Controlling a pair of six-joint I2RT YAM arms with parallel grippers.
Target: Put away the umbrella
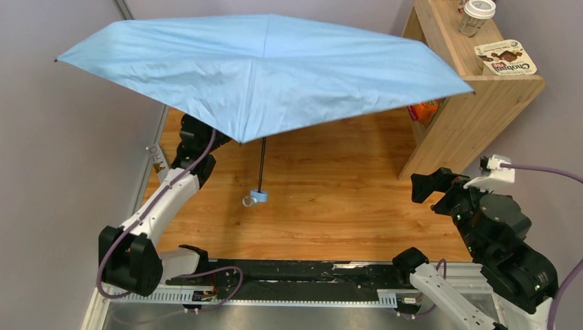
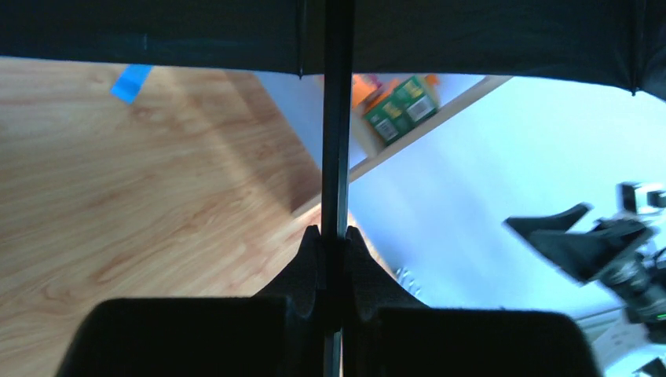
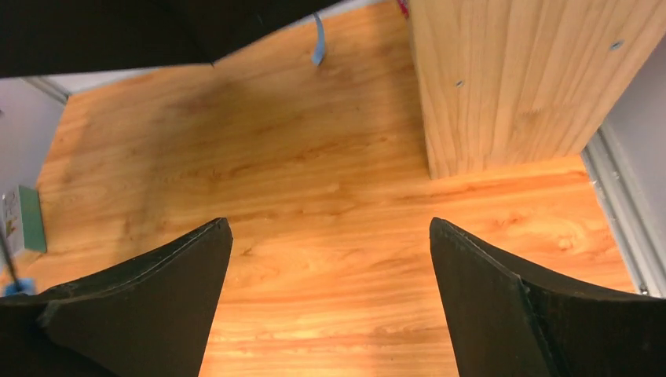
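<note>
umbrella, open, left arm on the shaft, right arm free

item: the umbrella [image 1: 261, 82], fully spread. its sky-blue canopy [image 1: 158, 51] covers the far left and middle of the table [image 1: 330, 206] and reaches right as far as the wooden shelf unit [image 1: 474, 117]

long axis: the dark shaft [image 1: 262, 165] comes out from under the near edge of the canopy and drops towards you, close to upright, ending in the small blue handle [image 1: 258, 198] over the middle of the table. you cannot tell whether the handle touches the wood

left gripper [image 2: 333, 251]: hidden under the canopy in the top view. its own camera shows the fingers [image 2: 302, 259] pressed together on the shaft, which runs straight up between them, so you hold the umbrella on its stem, above the handle

right gripper [image 3: 330, 298]: jaws wide apart, with nothing between them but bare table. it sits at the near right, just beside the shelf unit and well apart from the umbrella

relation to mind: the handle end lies to the left of your right gripper and is not held. the left arm is already on the axis. judged from this, folding calls for the right arm to travel left to the shaft, meeting it across its length

risk, as a judgement: the canopy's right edge is near the shelf unit and could catch
</note>
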